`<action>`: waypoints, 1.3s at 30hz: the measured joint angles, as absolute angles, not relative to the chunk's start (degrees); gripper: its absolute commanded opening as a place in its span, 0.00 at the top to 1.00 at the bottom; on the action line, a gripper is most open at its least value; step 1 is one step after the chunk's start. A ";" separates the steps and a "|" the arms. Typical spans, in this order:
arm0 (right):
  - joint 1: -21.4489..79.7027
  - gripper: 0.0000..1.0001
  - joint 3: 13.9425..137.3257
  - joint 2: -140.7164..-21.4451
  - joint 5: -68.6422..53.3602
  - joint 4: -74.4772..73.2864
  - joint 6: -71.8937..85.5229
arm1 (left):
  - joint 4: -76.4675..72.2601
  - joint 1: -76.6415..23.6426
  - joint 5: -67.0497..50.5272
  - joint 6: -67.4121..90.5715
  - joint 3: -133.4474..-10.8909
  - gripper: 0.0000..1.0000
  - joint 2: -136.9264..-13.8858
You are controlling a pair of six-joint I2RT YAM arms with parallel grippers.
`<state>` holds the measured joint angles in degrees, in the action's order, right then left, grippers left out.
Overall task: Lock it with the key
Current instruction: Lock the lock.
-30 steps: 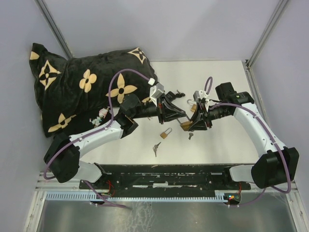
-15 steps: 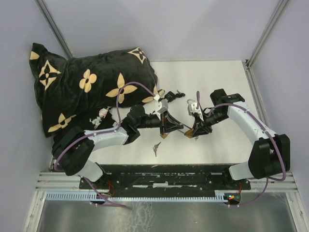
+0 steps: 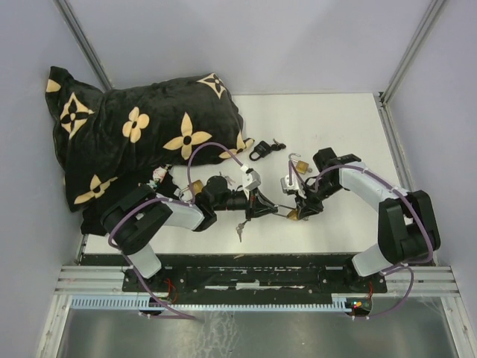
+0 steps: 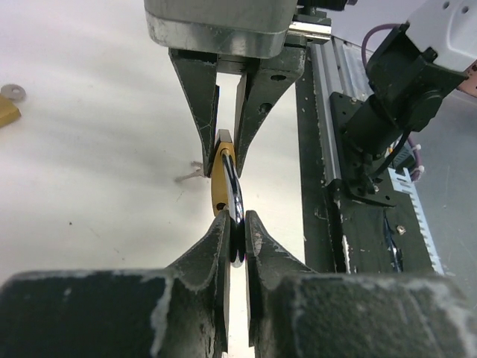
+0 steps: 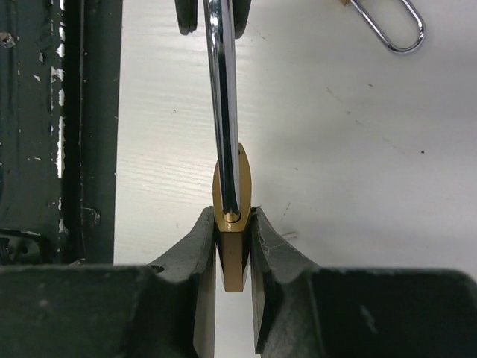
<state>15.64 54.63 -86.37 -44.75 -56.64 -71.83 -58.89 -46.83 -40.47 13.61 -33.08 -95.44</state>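
A brass padlock (image 5: 232,224) is held between both grippers, low over the table. My right gripper (image 5: 233,246) is shut on its brass body. It also shows in the top view (image 3: 302,210). My left gripper (image 4: 237,240) is shut on the padlock's silver shackle (image 4: 235,205). It also shows in the top view (image 3: 261,206). The two grippers face each other, fingertip to fingertip. In the left wrist view the brass body (image 4: 220,183) sits in the right fingers (image 4: 195,104). A small key (image 3: 240,230) lies on the table near the front edge, held by neither gripper.
A second brass padlock (image 3: 299,165) with an open shackle lies behind the right gripper. A black padlock (image 3: 258,153) and its key (image 3: 277,145) lie further back. A black flowered pillow (image 3: 127,134) fills the back left. The black base rail (image 3: 253,272) runs along the near edge.
Both grippers have come down and toward the near edge, still joined on the padlock. Both arms have folded in closer to their bases.
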 measured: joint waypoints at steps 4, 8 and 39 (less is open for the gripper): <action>17.19 0.98 53.47 -88.40 -42.78 -53.74 -70.46 | -62.67 -46.74 -40.10 13.74 -31.53 0.88 -98.59; 17.82 0.98 52.66 -89.91 -41.67 -51.90 -69.91 | -67.11 -46.74 -39.57 14.09 -30.35 0.92 -101.62; 17.76 0.98 51.62 -90.89 -40.14 -51.48 -74.83 | -65.56 -49.82 -33.93 10.92 -31.20 0.85 -102.80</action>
<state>17.76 51.62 -90.89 -40.14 -51.48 -74.83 -65.56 -49.82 -33.93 10.92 -31.20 -102.80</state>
